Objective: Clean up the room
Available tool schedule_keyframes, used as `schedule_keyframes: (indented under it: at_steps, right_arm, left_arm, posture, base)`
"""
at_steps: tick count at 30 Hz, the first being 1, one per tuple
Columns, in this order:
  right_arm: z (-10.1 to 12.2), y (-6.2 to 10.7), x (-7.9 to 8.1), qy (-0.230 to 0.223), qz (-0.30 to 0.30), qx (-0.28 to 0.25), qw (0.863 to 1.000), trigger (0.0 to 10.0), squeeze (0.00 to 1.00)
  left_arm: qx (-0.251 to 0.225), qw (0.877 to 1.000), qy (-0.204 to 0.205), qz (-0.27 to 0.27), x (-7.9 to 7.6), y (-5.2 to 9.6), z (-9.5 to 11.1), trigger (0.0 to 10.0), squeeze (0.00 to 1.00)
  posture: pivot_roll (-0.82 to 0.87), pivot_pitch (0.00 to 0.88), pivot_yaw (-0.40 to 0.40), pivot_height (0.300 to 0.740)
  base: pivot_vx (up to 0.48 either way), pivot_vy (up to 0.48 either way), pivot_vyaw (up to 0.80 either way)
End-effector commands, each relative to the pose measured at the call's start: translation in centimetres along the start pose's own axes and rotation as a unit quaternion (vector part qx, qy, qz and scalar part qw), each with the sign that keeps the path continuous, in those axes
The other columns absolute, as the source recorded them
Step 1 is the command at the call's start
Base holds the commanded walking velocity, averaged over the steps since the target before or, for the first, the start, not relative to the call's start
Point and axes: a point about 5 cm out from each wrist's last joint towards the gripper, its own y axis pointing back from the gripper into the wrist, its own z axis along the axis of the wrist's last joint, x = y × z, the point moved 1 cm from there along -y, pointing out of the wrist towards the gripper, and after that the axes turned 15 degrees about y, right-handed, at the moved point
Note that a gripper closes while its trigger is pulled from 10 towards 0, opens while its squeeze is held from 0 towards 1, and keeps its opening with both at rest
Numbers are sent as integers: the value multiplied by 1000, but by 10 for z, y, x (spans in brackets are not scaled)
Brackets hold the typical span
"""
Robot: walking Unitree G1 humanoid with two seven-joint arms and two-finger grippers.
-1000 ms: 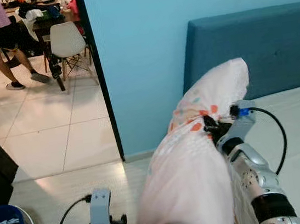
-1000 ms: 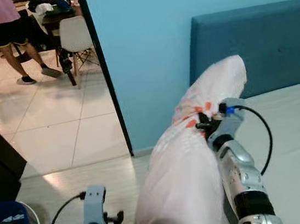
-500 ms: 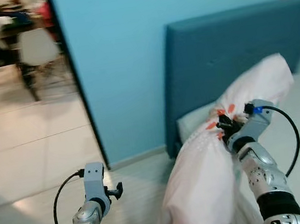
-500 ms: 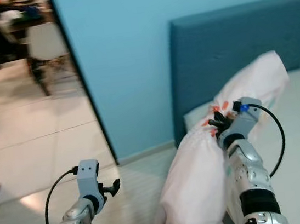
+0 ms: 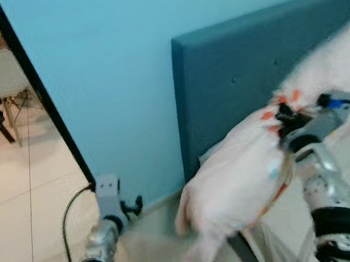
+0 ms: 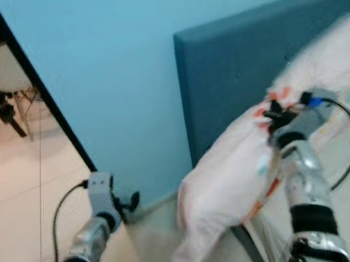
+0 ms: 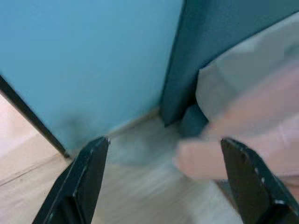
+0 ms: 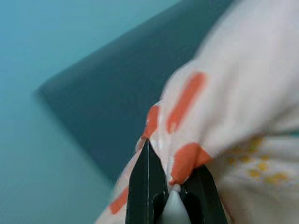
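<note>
Right gripper (image 5: 284, 115) clenched on a bunched fold of the long pale-pink fabric pillow with orange and blue spots (image 5: 236, 181), fingers (image 8: 148, 184) pinching cloth between them, seen close in right wrist view. Pillow held up off the surface, just in front of the dark teal upholstered headboard (image 5: 239, 77), lower end drooping past the corner of the white mattress (image 7: 233, 77) toward the light wood-look floor (image 7: 117, 186); upper end blurred near the right edge. Left gripper (image 5: 132, 206) low beside the bright blue wall (image 5: 109, 68), fingers (image 7: 86, 182) spread wide apart, nothing between them, well apart from pillow. Black door frame edge (image 5: 41, 97) left of wall; beyond it a white plastic chair with wooden legs (image 5: 2, 79) on glossy cream tiles (image 5: 9, 191)
</note>
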Motion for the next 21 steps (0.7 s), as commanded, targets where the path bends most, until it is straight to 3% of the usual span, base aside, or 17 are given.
schedule_keyframes:
  at_steps: [1,16,21]
  right_arm:
    - [18,-5,18,-3,31,-43,999,10000,0]
    - [23,-4,11,-3,15,-51,999,10000,0]
    - [26,-3,5,0,7,-52,999,10000,0]
  left_arm:
    - [8,1000,-1,13,10,4,-4,10000,0]
    - [23,1000,-2,-11,-4,4,-16,10000,0]
    - [43,999,1,-26,-12,5,-25,10000,0]
  posture:
    - [-12,0,-3,724]
    - [-18,0,0,724]
    - [-20,0,-2,724]
  base:
    - [480,0,0]
    - [480,0,0]
    - [129,-55,0]
